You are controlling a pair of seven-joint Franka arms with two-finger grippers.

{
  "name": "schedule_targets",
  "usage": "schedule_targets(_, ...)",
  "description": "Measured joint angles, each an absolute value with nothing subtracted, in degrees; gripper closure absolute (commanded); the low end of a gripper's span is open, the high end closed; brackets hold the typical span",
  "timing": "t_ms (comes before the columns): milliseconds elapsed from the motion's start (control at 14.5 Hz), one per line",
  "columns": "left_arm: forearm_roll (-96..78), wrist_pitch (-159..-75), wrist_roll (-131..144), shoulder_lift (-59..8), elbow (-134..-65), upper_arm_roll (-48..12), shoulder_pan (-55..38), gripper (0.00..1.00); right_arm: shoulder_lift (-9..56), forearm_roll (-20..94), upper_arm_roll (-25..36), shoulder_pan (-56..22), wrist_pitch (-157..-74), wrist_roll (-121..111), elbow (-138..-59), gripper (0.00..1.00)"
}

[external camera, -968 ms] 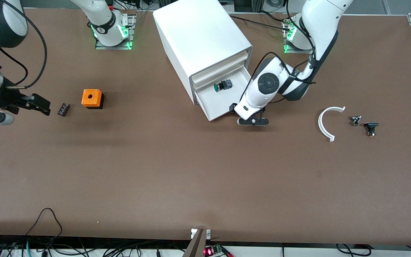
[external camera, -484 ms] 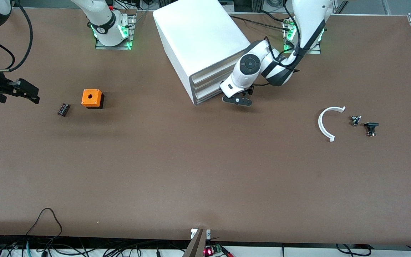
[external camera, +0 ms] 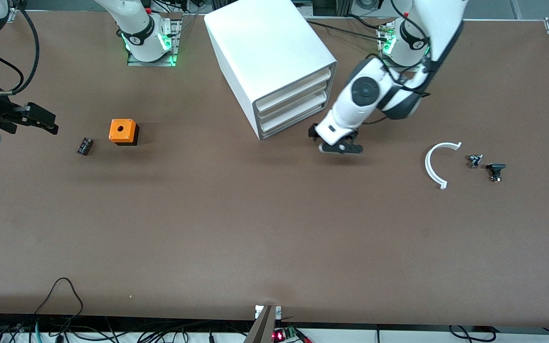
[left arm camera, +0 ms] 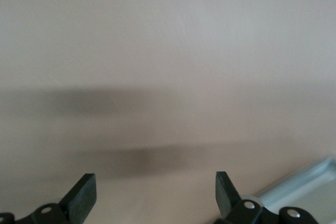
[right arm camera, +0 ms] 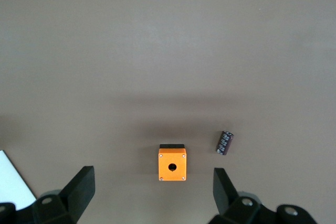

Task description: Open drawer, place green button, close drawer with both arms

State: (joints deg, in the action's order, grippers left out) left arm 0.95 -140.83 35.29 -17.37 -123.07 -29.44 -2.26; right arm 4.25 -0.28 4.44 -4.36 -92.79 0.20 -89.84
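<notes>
I have pulled my left gripper (external camera: 335, 141) back from the drawer (external camera: 293, 118), which sits flush in the white cabinet (external camera: 265, 52), button hidden; both grippers' fingers spread, right gripper (external camera: 41, 119) waiting.

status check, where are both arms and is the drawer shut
Left end effector open, empty, over table beside the cabinet. Right end effector open, waiting at its table end. Lowest drawer shut, button out of sight. Nothing blocking.
</notes>
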Motion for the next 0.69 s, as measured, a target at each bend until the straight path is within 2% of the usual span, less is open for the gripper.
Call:
schedule_targets(277, 0.9, -137.0, 34.9, -8.7, -119.7, -29.3, 5.4, 0.00, 4.2, -0.2, 4.5, -4.3, -92.8, 0.1, -89.8, 0.00)
schedule_targets(484, 1.0, -122.3, 27.6, -2.6, -113.7, -26.7, 6.4, 0.00, 4.1, -1.6, 4.4, -4.3, -92.7, 0.1, -89.8, 0.00)
schedule_targets(691, 1.0, -106.8, 13.9, 0.8, -105.8, -19.7, 6.6, 0.00, 4.1, -2.0, 4.4, -4.4, -92.7, 0.0, -89.8, 0.00)
